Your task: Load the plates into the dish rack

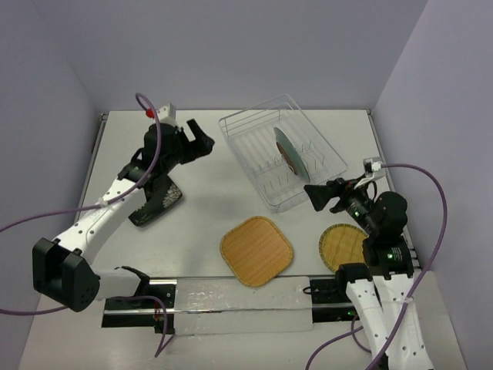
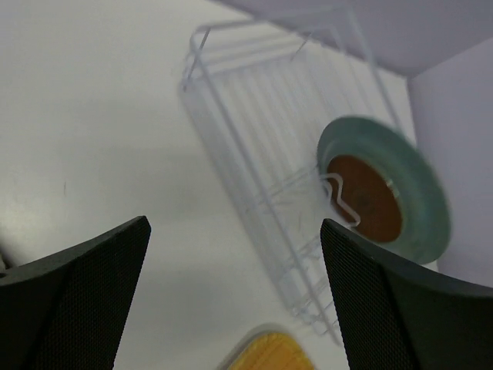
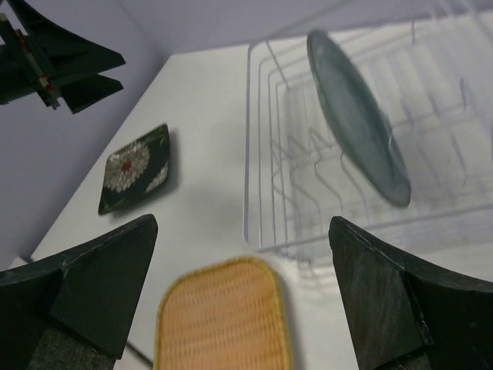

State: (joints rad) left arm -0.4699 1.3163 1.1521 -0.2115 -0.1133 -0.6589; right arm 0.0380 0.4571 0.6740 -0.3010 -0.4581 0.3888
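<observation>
The dish rack (image 1: 250,146) stands at the back middle. The grey-blue round plate (image 1: 289,150) stands upright between its tines. The tan woven rounded-square plate (image 1: 256,250) lies flat in front of the rack. The tan woven round plate (image 1: 343,247) lies at the right, partly hidden by my right arm. The black square flower-pattern plate (image 1: 158,202) lies at the left, partly under my left arm. My left gripper (image 1: 202,135) is open and empty, raised left of the rack. My right gripper (image 1: 316,196) is open and empty, just off the rack's near corner.
The left wrist view shows the rack (image 2: 231,146), the grey-blue plate (image 2: 385,193) and a corner of the tan square plate (image 2: 269,351) between open fingers (image 2: 77,301). The right wrist view shows the rack (image 3: 248,154), black plate (image 3: 135,166) and tan square plate (image 3: 223,320). Walls enclose the table.
</observation>
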